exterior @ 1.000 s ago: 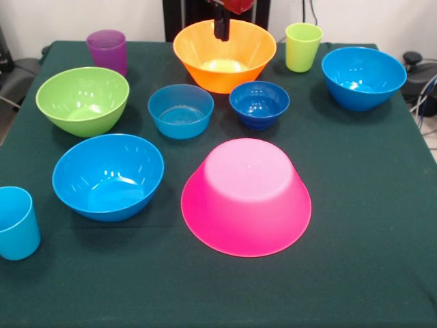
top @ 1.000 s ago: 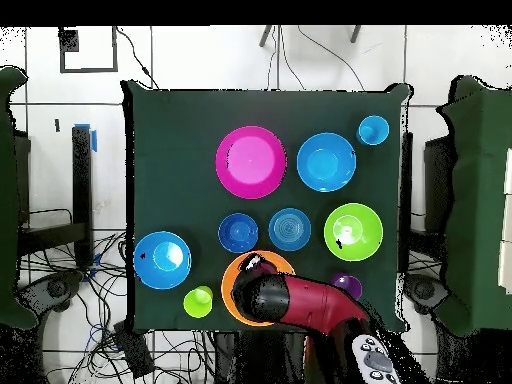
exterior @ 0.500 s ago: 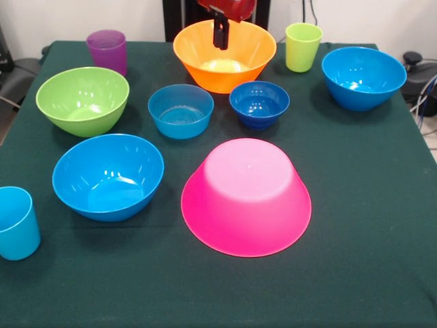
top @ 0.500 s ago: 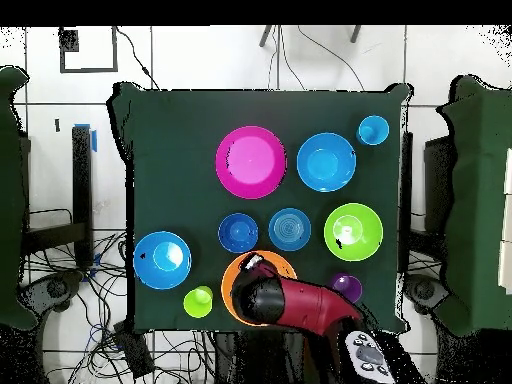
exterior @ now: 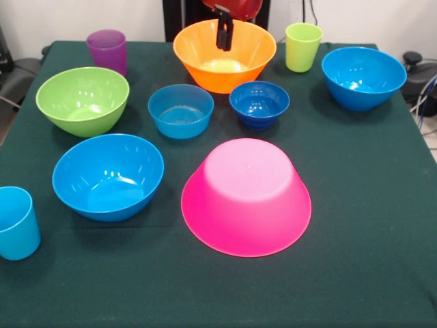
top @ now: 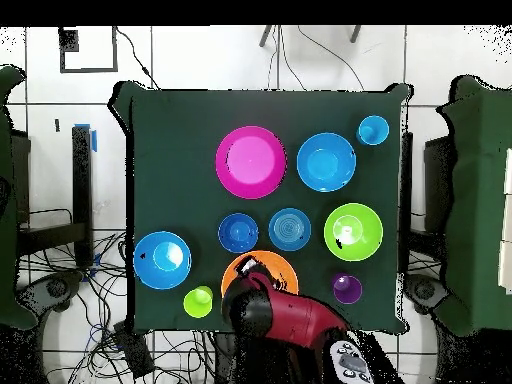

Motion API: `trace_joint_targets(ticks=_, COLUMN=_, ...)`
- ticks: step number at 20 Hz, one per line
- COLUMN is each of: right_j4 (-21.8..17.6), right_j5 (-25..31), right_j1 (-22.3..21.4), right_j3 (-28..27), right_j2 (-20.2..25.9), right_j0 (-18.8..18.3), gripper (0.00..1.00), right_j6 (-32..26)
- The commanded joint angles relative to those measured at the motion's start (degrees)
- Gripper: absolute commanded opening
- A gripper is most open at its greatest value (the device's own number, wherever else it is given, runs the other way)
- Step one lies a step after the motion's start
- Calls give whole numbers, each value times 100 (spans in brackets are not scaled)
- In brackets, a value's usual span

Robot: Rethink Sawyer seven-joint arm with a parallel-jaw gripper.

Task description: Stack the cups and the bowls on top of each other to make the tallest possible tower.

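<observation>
Dark green cloth [exterior: 369, 273] covers the table, with a pale wall and a black pedestal at the top of the front view. We see no tower begun: every piece sits apart on the cloth.

Our gripper [exterior: 224, 35] hangs at top centre of the front view, its black tip dipping over the far rim of the big orange bowl [exterior: 224, 55]; the jaws stand shut, so only one dark bar shows. We judge it is not set to take that bowl by its rim.

The big pink bowl [exterior: 246, 197] lies upside down at lower centre, flat base up, which we read as a broad footing for what comes next. The orange bowl is upright, glossy, with a bright patch at its bottom.

Between those two stand the small dark-blue bowl [exterior: 259, 104] and, to its left, the small light-blue bowl [exterior: 181, 111], both upright. The green bowl [exterior: 82, 100] is at the left, one medium blue bowl [exterior: 108, 175] at lower left, the other blue bowl [exterior: 364, 77] at upper right.

The purple cup [exterior: 107, 51] stands at upper left, the yellow-green cup [exterior: 303, 46] right of the orange bowl, the light-blue cup [exterior: 16, 223] at the lower left edge, all mouth up.
</observation>
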Motion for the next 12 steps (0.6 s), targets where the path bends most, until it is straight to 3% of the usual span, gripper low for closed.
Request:
trace_joint_targets(ticks=1, right_j4=363, right_j5=-223, right_j1=-118, right_j3=626, right_j2=266, right_j0=68, gripper=0, right_j6=1339)
trace_joint_targets(ticks=12, right_j4=287, right_j5=87, right_j1=-811, right_j3=1173, right_j2=777, right_j0=-123, gripper=0, right_j6=1033)
